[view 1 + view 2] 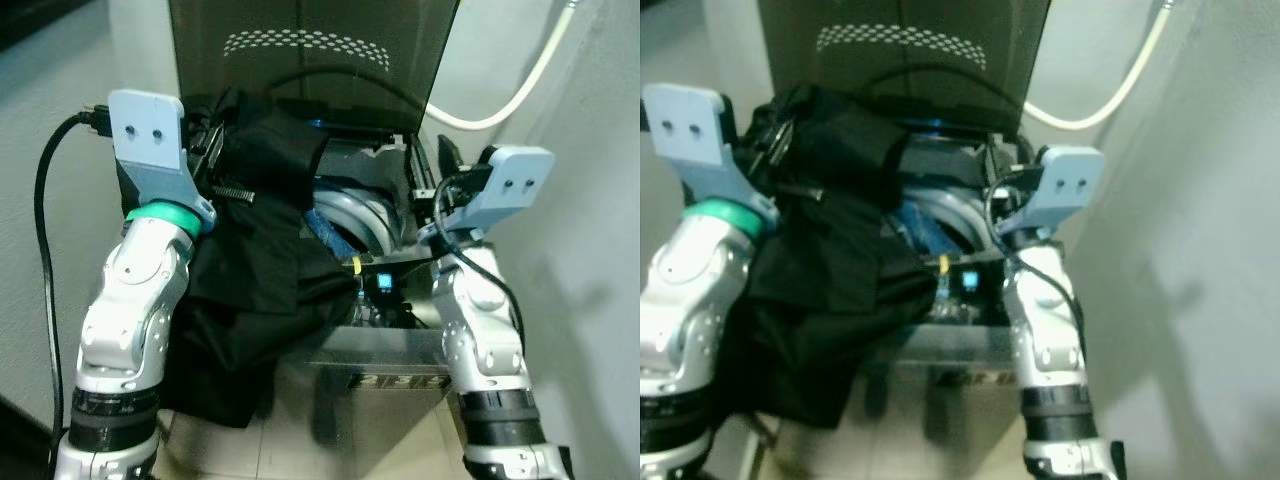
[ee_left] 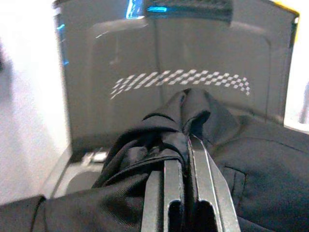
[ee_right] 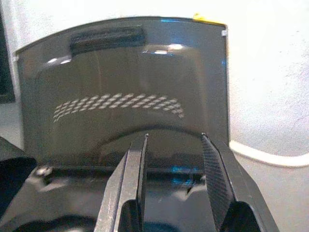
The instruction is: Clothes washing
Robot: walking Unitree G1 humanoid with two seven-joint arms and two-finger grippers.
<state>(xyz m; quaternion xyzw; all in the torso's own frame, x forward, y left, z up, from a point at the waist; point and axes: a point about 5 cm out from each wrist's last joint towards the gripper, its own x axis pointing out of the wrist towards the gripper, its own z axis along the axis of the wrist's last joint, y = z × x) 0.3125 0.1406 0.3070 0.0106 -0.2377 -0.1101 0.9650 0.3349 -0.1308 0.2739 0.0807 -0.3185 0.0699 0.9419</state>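
Note:
A black garment (image 1: 262,240) hangs from my left gripper (image 2: 186,140), whose fingers are shut on a fold of the cloth. The garment drapes over the left rim of the top-loading washing machine (image 1: 380,360) and down its front. The drum opening (image 1: 350,215) shows grey and blue inside, partly covered by the cloth. The machine's dark lid (image 1: 310,50) stands upright behind it. My right gripper (image 3: 174,140) is open over the machine's right side, pointing at the lid (image 3: 120,96), with nothing between its fingers.
A white hose (image 1: 520,90) curves along the wall at the right. A black cable (image 1: 45,200) loops beside my left arm. White walls stand close on both sides. Pale floor tiles (image 1: 290,420) lie in front of the machine.

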